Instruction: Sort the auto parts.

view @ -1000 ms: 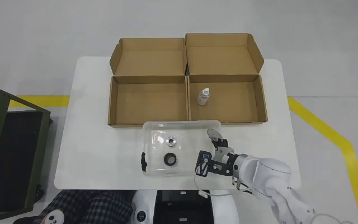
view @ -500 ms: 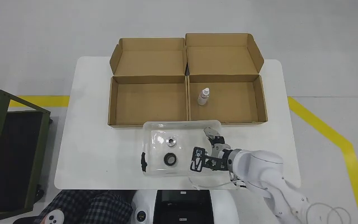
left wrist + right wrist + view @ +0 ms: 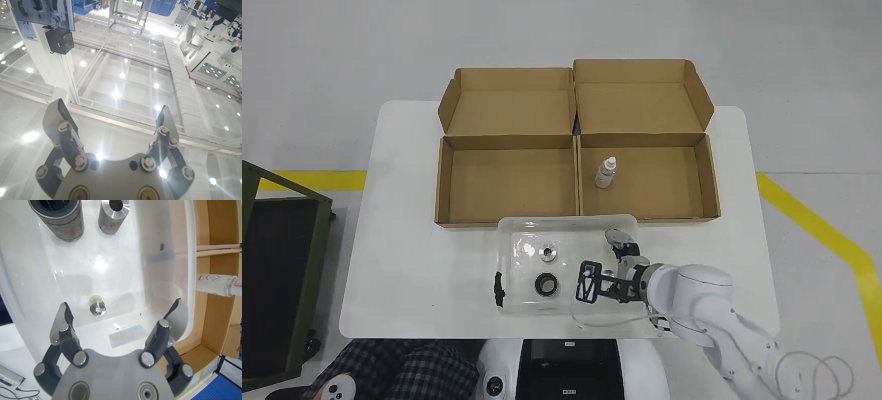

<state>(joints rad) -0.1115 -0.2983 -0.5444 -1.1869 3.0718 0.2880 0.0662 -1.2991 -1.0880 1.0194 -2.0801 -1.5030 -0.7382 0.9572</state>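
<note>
Top view: the right tool (image 3: pixel 604 262) is seen spread above the clear bin (image 3: pixel 567 221) on the desk (image 3: pixel 412 250). The linear bearing (image 3: pixel 547 286) lies at its 8 o'clock and the steel bushing (image 3: pixel 545 252) at 9 o'clock.

Left wrist view: the left tool (image 3: pixel 112 106) is held spread and empty.

Right wrist view: a small metal stud (image 3: pixel 97 308) is seen between the spread fingers, apart from both.

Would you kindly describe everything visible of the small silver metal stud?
The small silver metal stud is a shiny short cylinder with a narrower stepped tip facing the wrist camera and a pale cream collar behind. It rests on the clear plastic tub's floor, below the right gripper's open jaws, untouched.
</note>
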